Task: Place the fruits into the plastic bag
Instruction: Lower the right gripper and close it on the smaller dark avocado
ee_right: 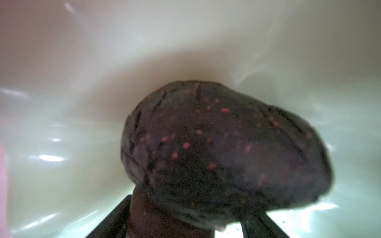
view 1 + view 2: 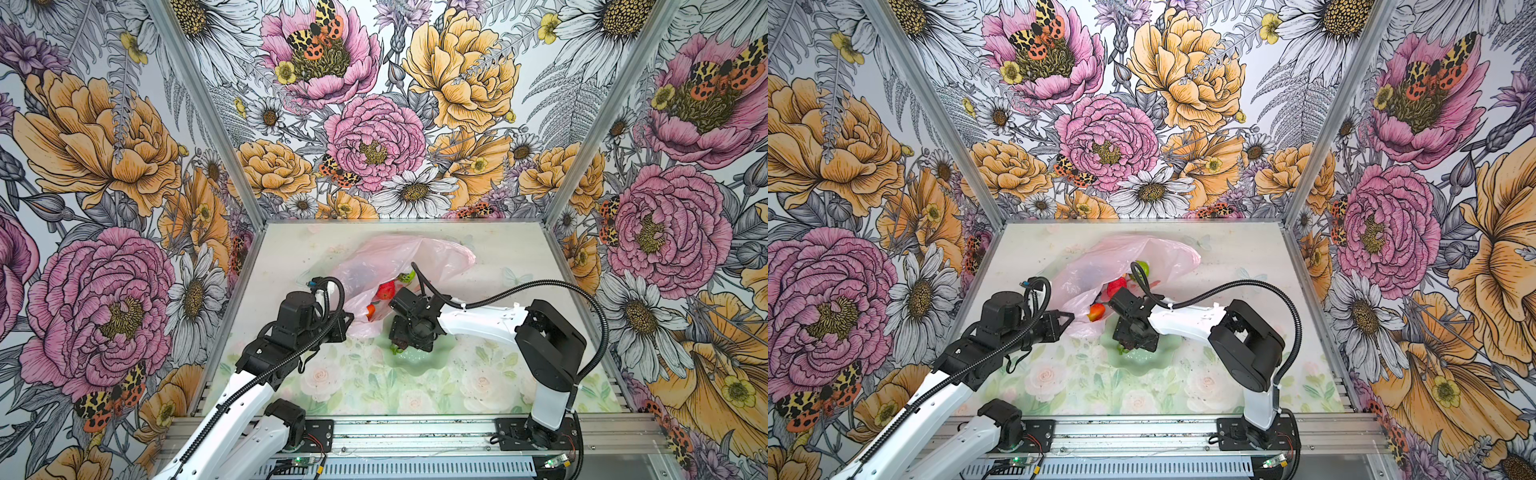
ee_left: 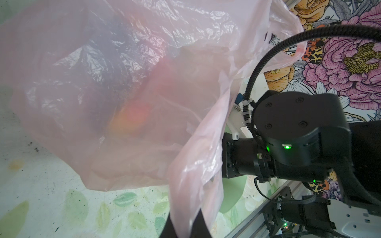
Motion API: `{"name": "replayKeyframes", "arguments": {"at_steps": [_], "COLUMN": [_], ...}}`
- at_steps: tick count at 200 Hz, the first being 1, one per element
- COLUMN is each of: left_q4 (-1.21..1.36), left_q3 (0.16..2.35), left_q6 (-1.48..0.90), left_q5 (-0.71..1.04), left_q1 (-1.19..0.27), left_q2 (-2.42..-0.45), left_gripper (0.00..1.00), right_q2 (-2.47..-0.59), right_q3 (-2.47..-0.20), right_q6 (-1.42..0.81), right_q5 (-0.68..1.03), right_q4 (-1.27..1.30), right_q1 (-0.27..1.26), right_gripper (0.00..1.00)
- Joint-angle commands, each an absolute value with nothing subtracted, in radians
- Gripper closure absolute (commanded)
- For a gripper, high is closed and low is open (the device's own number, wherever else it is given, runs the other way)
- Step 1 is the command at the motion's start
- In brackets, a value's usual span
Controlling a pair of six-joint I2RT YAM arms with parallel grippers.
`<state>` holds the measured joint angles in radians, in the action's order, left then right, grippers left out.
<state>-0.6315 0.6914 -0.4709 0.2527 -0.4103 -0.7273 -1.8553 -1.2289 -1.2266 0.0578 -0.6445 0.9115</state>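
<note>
- The plastic bag (image 2: 395,253) (image 2: 1121,253) lies on the table (image 2: 291,257) at the far middle, thin pale pink and crumpled. Its mouth gapes toward the near side.
- The left gripper (image 2: 347,322) (image 2: 1069,318) is at the near left edge of that mouth. In the left wrist view its black fingers (image 3: 201,225) are pressed together on a fold of the film (image 3: 191,175), which runs up from between them.
- Three fruits sit inside the mouth in both top views: a glossy red one (image 2: 385,290) (image 2: 1116,286), an orange-red one (image 2: 372,311) (image 2: 1096,311) nearer the edge, and a bright green one (image 2: 408,276) (image 2: 1143,267) farther in.
- Through the film the left wrist view shows an orange-red glow (image 3: 134,117) and a dark shape (image 3: 123,51), both blurred.
- Any print on the film is too faint to read.
- The pale green dish (image 2: 415,365) (image 2: 1142,365) sits just near of the bag mouth, its far rim touching or under the film.
- The right gripper (image 2: 401,343) (image 2: 1126,344) points down into the dish's far left part.
- In the right wrist view a blackish lump (image 1: 226,148) with pink specks fills the middle over the dish's glossy surface (image 1: 82,103).
- The right fingers (image 1: 115,218) stand apart with the lump between them; it cannot be told whether they press on it.
- A small green bit (image 2: 397,351) (image 2: 1122,351) shows beside the lump.
</note>
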Motion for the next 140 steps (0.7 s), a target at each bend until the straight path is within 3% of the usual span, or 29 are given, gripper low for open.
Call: {"name": "replayKeyframes", "arguments": {"at_steps": [1,103,140], "left_q4": [-0.635,-0.635,-0.635], "left_q3": [0.689,0.689,0.689], "left_q6": [-0.454,-0.454,-0.454], "left_q5": [0.233,0.230,0.231], "left_q1": [-0.418,-0.417,-0.417], "left_q2": [-0.722,-0.723,-0.724], "left_gripper": [1.00,1.00,1.00], "right_q2": [-1.874,-1.873,-1.858], "right_q3": [-1.254,-1.253,-1.247], "right_q6": [-1.215,-1.213,-1.213], "right_q5": [0.057,0.053,0.045], "right_q4": [-0.631,-0.623,-0.623], "right_q1": [0.916,0.914,0.915], "right_gripper": [0.25,0.59,0.62]}}
